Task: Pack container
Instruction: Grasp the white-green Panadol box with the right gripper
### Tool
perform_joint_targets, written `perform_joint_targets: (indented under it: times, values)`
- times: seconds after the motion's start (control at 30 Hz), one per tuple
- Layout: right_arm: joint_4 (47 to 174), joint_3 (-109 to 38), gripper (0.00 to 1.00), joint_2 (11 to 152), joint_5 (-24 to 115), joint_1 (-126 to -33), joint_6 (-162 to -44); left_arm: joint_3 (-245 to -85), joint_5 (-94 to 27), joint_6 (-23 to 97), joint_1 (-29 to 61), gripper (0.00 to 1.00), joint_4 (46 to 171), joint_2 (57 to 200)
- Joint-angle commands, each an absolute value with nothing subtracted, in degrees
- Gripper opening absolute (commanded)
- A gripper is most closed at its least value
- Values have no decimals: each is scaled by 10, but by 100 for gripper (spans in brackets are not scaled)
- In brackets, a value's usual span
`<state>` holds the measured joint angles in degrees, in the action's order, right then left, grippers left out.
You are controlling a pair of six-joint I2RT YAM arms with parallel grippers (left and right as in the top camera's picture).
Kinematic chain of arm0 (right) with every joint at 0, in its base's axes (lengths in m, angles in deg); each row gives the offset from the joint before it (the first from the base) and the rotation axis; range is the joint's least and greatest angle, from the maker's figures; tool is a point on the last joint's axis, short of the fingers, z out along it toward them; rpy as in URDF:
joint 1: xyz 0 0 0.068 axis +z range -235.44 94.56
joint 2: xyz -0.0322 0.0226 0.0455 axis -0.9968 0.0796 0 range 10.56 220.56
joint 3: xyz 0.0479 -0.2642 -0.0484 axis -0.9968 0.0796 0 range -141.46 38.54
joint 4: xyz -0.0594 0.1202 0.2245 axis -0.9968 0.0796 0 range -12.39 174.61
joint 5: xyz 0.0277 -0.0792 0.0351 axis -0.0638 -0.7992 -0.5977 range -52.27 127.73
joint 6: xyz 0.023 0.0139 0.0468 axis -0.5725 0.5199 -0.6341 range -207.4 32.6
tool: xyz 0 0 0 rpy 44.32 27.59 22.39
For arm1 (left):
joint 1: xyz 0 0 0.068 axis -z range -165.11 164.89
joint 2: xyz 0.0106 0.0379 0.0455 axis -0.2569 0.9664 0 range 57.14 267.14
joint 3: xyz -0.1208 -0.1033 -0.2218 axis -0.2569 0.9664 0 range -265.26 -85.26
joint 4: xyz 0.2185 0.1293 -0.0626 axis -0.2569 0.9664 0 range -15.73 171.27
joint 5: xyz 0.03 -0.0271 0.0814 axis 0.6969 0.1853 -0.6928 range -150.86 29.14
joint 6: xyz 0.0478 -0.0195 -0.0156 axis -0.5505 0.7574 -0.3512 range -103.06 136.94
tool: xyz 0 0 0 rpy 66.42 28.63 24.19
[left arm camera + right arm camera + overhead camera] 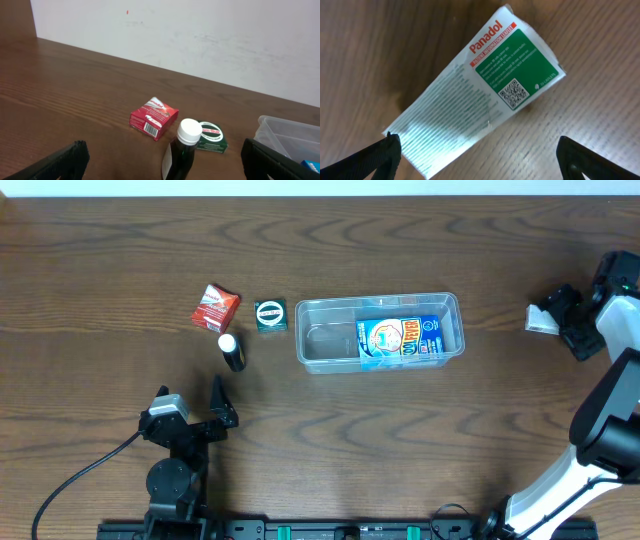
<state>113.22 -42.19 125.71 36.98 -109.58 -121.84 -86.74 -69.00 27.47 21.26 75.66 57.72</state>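
Hovering over the Panadol pack [480,85] far to the right on the surface [400,440], the right jaws are standing wide apart and holding nothing; the left jaws are gaping just as wide, empty, near the bottle [182,150]. Lifting the pack well probably means turning the wrist so the jaws are straddling its narrow width, since it is lying flat and diagonal, then descending squarely. The container [322,345] is sitting mid-surface, mouth up, long axis running left to right, a blue packet [400,340] filling its right half.

The container [325,345] is clear, the packet [400,340] blue (yellow lettering), carton [216,307] red.
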Motion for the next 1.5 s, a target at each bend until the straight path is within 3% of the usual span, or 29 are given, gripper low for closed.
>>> perform_joint_targets:
  times: [0.0, 0.8, 0.97, 1.1, 1.33, 1.47]
  values:
    - [1119, -432, 98, 1262, 358, -1103, -1227, -855, -703, 276, 209, 98, 777, 574]
    - [1050, -432, 97, 1335, 363, -1102, -1235, -855, -703, 276, 209, 98, 777, 574]
    - [1088, -432, 84, 1335, 367, -1097, -1207, -855, -703, 276, 209, 98, 777, 574]
    - [1136, -432, 64, 1335, 367, -1098, -1203, -855, -703, 276, 209, 98, 777, 574]
    - [1188, -432, 47, 1335, 354, -1101, -1186, -855, -703, 276, 209, 98, 777, 574]
    - [1217, -432, 42, 1334, 354, -1110, -1185, -855, -703, 276, 209, 98, 777, 574]
